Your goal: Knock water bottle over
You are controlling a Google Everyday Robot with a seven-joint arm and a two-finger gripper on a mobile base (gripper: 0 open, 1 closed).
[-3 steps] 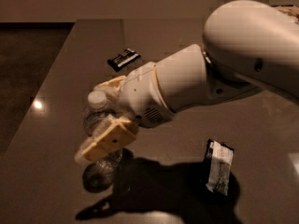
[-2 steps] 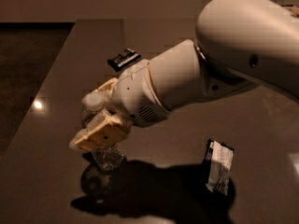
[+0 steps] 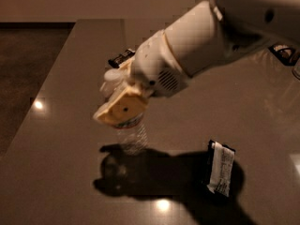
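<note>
Table (image 3: pixel 70 172): dark, glossy, beneath the gripper (image 3: pixel 117 102).
Arm (image 3: pixel 201 41): white, slanted down from upper right.
Gripper: covered part of the water bottle (image 3: pixel 132 137); open or closed, could not tell.
Water bottle: ribbed lower body directly below gripper.
Snack wrapper (image 3: pixel 220 168): lower right, well apart.

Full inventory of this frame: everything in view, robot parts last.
water bottle: 1, clear, left-centre of the table, base on the surface, partly hidden by the end effector
snack wrapper: 1, dark and white, front right
second wrapper: 1, dark, far side, partly behind the arm
dark wire object: 1, far right, type unclear
table: 1, glossy brown
arm: 1, white, reaching in from upper right
end effector: 1, white and tan, at the bottle's upper part
</note>
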